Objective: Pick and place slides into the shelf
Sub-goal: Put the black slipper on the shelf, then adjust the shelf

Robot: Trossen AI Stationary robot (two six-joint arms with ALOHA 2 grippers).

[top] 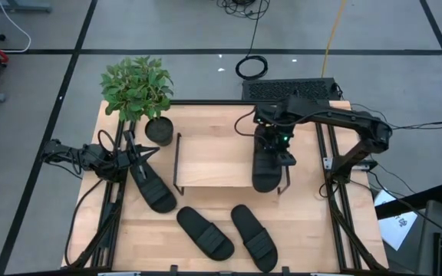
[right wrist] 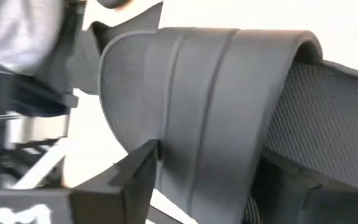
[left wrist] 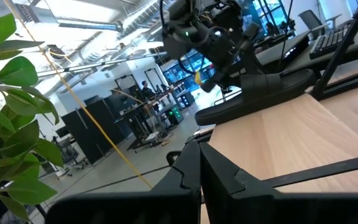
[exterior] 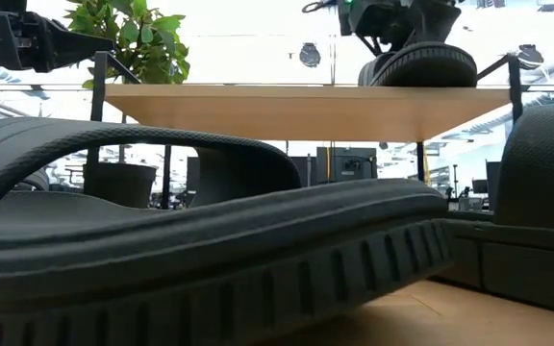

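Observation:
One black slide point(top: 265, 170) lies on the right end of the shelf's point(top: 213, 161) light top board, with my right gripper point(top: 272, 148) opening around it from above. In the low view this slide point(exterior: 419, 65) sits on the board point(exterior: 296, 108). Another slide point(top: 150, 184) lies on the table left of the shelf. Two more slides point(top: 204, 232) point(top: 253, 236) lie flat near the table's near edge. My left gripper point(top: 132, 156) is raised above the left slide's far end, shut and touching nothing; its view looks across the shelf top point(left wrist: 303, 137). My right gripper point(right wrist: 235, 177) has the slide's wide ribbed strap point(right wrist: 197, 106) between its two fingers, one finger point(right wrist: 135, 171) on each side. It comes from above, pointing down. The slide's sole point(left wrist: 253, 99) rests on the right end of the shelf's top board.
A black round pot point(top: 159, 130) with a leafy plant point(top: 135, 86) stands at the table's far left, just beyond the shelf's left wire frame point(top: 178, 157). A keyboard point(top: 290, 90) lies past the far edge. Bare table shows between the shelf and the two near slides.

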